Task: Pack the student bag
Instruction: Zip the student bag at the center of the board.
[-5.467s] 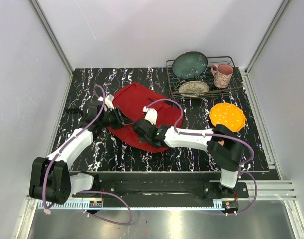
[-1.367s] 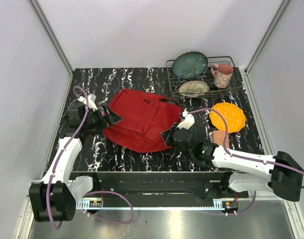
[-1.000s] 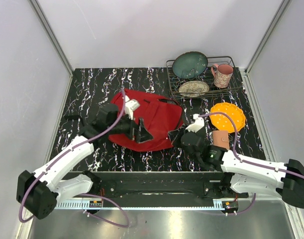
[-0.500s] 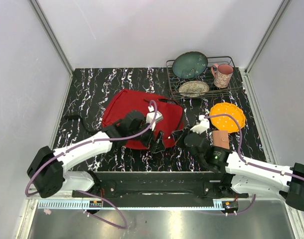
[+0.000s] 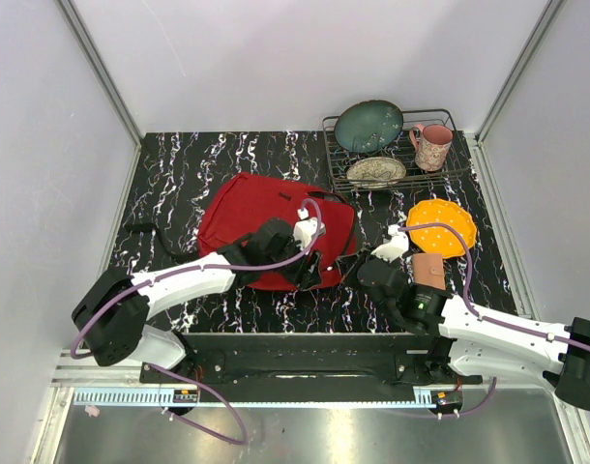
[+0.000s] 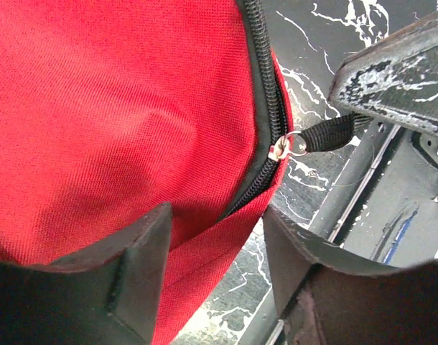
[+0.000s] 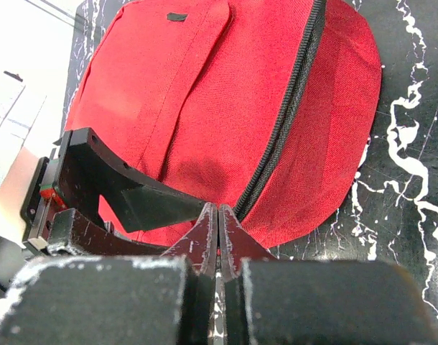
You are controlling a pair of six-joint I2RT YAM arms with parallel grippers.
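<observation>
The student bag (image 5: pixel 261 222) is a red backpack lying flat in the middle of the table, with a black zip (image 7: pixel 287 115) running to its near right corner. My right gripper (image 5: pixel 346 263) (image 7: pixel 217 210) is shut at that corner. In the left wrist view its scuffed finger (image 6: pixel 391 79) pinches the black pull strap (image 6: pixel 327 133), which hangs on the metal zip ring (image 6: pixel 287 146). My left gripper (image 5: pixel 312 269) (image 6: pixel 217 215) is open and straddles the bag's red corner edge (image 6: pixel 204 237), just below the zip end.
A wire dish rack (image 5: pixel 448 121) at the back right holds a teal bowl (image 5: pixel 368 126), a patterned plate (image 5: pixel 376 172) and a pink mug (image 5: pixel 431 145). An orange plate (image 5: pixel 441 225) and a brown flat item (image 5: pixel 428 269) lie right of the bag. A black strap (image 5: pixel 145 230) trails left.
My left arm swung from the bag's left side across to its near right corner, and its jaws narrowed. The right gripper stayed shut at that corner.
</observation>
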